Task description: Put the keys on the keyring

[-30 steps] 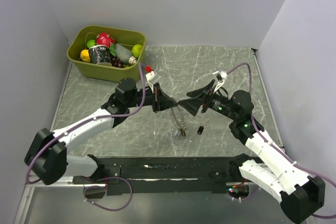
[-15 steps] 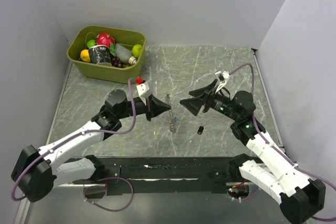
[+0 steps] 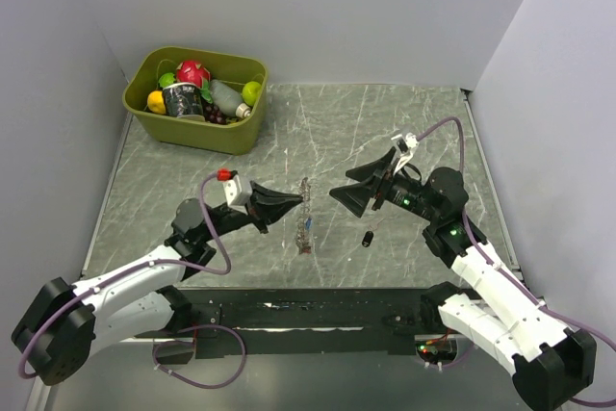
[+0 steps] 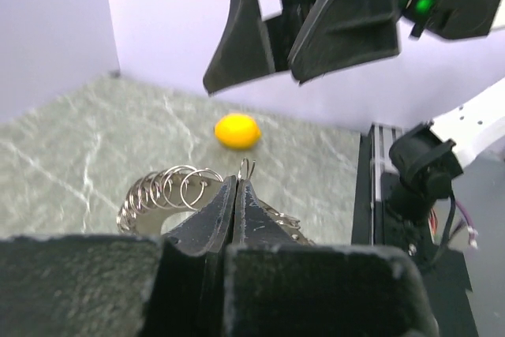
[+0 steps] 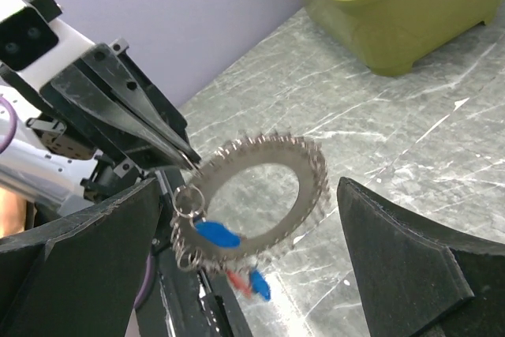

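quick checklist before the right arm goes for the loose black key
1. Grip: left tool shut on the keyring: ok.
2. Free arm: right tool open and empty: ok.
3. Facing: keyring turned face-on to the right tool: ok.
4. Already hung: blue key and red key dangle from the keyring: ok.
5. All keys on: not ok, the black key lies loose on the table near the right tool.
6. A small ring spread open to take it: cannot tell.
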`<act>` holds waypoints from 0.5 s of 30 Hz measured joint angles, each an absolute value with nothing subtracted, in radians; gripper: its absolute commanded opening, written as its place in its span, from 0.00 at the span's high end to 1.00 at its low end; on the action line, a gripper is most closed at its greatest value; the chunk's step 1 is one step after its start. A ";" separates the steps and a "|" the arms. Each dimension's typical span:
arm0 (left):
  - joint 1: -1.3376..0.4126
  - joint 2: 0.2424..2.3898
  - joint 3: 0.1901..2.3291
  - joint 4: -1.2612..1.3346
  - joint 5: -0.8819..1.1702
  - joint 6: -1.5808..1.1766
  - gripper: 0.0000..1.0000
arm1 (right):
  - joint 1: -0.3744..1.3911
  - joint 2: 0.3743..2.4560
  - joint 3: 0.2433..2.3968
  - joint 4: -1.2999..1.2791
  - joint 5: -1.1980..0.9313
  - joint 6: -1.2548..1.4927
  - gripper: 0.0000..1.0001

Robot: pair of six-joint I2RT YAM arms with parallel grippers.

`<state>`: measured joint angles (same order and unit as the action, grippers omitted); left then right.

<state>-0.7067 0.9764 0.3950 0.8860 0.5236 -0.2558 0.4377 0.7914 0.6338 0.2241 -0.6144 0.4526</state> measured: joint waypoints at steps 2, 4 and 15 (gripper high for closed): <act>-0.707 0.976 0.367 0.966 0.519 -0.265 0.99 | 0.438 0.792 0.634 0.224 -0.620 0.447 0.01; -0.706 0.976 0.341 1.036 0.516 -0.274 0.99 | 0.438 0.795 0.634 0.222 -0.623 0.444 0.01; -0.707 0.929 0.311 1.133 0.499 -0.266 0.99 | 0.435 0.803 0.635 0.139 -0.609 0.392 0.01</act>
